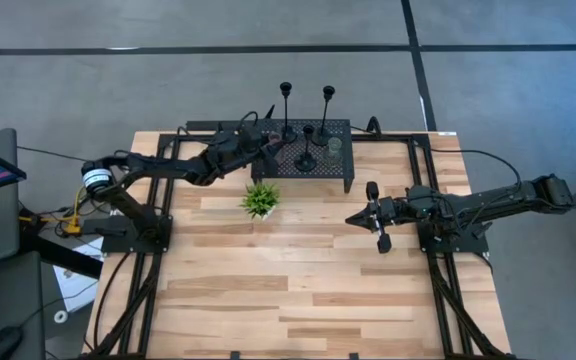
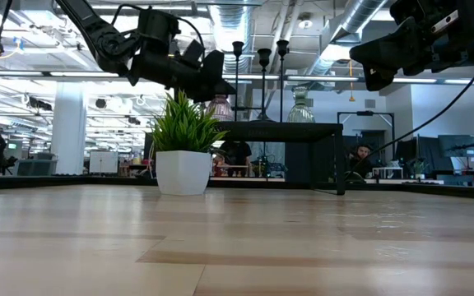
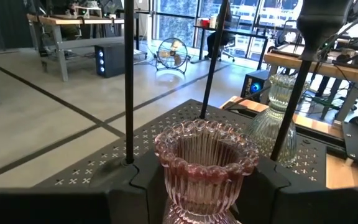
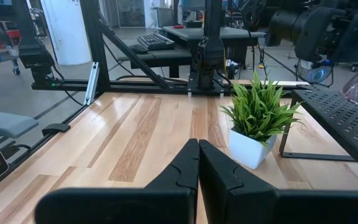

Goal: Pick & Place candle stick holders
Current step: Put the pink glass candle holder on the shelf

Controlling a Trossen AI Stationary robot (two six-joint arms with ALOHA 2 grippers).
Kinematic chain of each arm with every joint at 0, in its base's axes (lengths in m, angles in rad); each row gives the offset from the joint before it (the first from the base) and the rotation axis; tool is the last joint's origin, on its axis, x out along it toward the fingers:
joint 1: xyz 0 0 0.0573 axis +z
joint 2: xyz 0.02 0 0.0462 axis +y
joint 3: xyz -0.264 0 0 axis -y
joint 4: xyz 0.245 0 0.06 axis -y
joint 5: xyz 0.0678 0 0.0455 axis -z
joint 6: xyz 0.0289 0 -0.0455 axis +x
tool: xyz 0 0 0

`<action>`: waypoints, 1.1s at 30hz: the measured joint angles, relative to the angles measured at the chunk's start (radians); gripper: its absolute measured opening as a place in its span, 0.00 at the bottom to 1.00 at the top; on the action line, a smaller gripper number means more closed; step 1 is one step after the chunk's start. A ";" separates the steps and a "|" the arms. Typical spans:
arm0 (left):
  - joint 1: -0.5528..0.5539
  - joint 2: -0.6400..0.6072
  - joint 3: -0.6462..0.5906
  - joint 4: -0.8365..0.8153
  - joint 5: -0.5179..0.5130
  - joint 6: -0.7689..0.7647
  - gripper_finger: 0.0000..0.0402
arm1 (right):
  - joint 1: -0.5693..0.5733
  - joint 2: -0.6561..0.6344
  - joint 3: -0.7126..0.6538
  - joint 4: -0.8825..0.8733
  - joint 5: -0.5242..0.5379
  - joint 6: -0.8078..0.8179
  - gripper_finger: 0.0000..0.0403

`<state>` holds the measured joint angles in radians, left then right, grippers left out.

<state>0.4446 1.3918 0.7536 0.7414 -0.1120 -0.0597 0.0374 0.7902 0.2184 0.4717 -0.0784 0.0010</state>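
The wooden table [image 1: 298,290] has a black rack [image 1: 313,160] at its far side. All the holders stand on the rack: three tall black sticks [image 1: 307,150], a green glass cup [image 1: 335,146] and a pink glass cup [image 3: 205,163]. So the job looks nearly done. The left gripper [image 3: 205,186] grips the pink cup on the rack's left part. The right gripper [image 4: 199,163] is closed on nothing and waits over the table's right side.

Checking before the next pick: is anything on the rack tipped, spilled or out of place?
Nothing stands out. The three slim black metal holders stand upright on the black mesh rack, as does the greenish glass cup. The left gripper holds the pinkish glass cup upright over the rack.
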 joint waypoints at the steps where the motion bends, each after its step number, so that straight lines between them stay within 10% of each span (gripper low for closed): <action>1: 0.000 0.000 0.000 0.000 0.000 0.000 0.36 | 0.000 0.000 0.000 0.000 0.000 0.000 0.00; 33: -0.031 0.054 0.000 0.023 -0.019 -0.053 0.36 | 0.000 0.000 0.000 0.000 0.000 0.000 0.00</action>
<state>0.4133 1.4456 0.7540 0.7643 -0.1310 -0.1123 0.0372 0.7902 0.2184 0.4718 -0.0780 0.0009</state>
